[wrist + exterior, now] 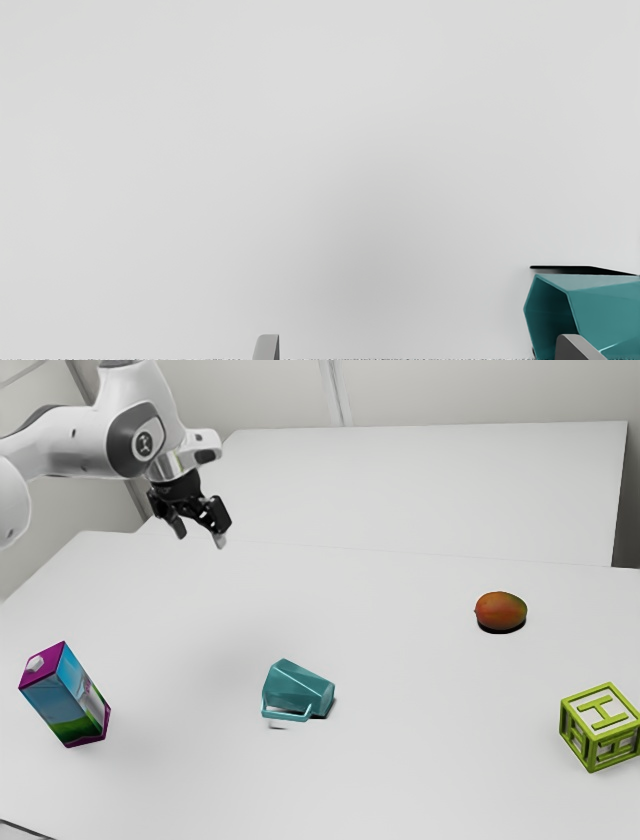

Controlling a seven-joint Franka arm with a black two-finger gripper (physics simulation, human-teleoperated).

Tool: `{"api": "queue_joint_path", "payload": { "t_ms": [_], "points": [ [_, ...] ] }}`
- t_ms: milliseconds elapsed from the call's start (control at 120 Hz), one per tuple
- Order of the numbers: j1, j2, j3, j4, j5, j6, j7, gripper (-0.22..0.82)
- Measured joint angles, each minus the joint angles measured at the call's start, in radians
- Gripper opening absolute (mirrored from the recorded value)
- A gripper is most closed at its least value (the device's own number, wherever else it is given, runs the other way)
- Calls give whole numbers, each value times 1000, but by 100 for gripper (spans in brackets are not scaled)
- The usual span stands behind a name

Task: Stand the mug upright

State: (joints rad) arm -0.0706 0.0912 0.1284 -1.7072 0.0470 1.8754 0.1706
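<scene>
Mug (300, 686), teal and faceted, with angular handle (285, 715), is seen laid sideways on the table (200, 780); the gripper (200, 537) is spread wide.

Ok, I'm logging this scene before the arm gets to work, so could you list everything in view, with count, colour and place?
Mug: one, teal, on its side near the table's middle
Carton: one, blue, green and purple, at the exterior view's left
Fruit: one, reddish orange with some green, beyond the mug toward the exterior view's right
Letter block: one, lime green, near the exterior view's right edge
Table: one, white, under all four
Walls: pale grey, background
Arm: one, white with dark parts, upper left of the exterior view
Gripper: one, black with grey fingertips, open above the table
</scene>
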Motion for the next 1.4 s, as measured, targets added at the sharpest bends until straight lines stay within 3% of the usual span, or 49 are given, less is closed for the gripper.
{"api": "queue_joint_path", "payload": {
  "t_ms": [133,242,425,583,808,1400],
  "points": [
    [-8,-47,13,-71,-20,4,-8,60],
    [-48,-81,76,-179,-127,12,-21,60],
    [-14,-77,90,-323,-317,53,-41,60],
    [-1,-51,91,-364,-412,73,-54,60],
    [-76,-14,91,-413,-532,87,-61,60],
    [-67,4,92,-501,-740,114,23,60]
  ]
}}
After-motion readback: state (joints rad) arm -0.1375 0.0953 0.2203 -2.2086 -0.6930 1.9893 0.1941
